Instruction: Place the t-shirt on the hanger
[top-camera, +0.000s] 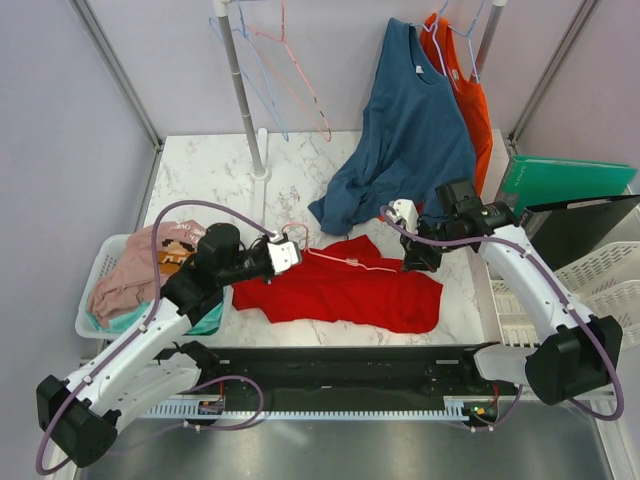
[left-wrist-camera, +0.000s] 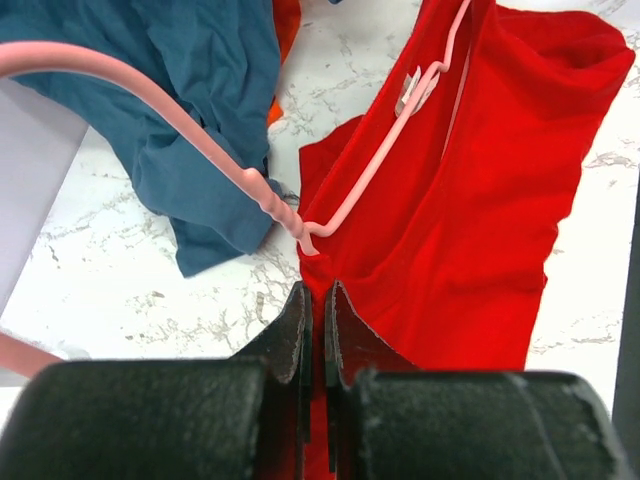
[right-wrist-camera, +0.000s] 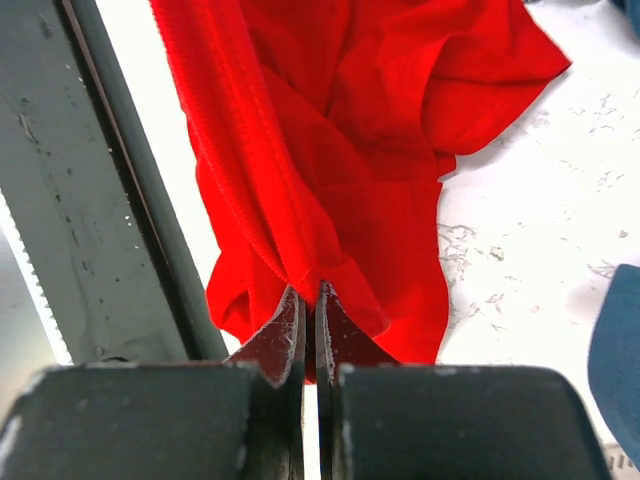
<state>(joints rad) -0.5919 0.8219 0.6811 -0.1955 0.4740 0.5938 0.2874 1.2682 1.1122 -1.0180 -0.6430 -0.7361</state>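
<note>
right claw (right-wrist-camera: 309, 288) clamps shut on the t-shirt (top-camera: 350, 290) at 3 o'clock; left claw (left-wrist-camera: 317, 288) pinches its 9 o'clock edge beside the hanger (left-wrist-camera: 215, 150).

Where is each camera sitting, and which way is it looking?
Top camera: up high behind the arms, looking down at the table; both arms, the left claw and the right claw show.
Left wrist camera: on the left arm, looking past its shut claw at the hanger and the t-shirt.
Right wrist camera: on the right arm, looking past its claw, shut on the t-shirt.
All three see the t-shirt.
</note>
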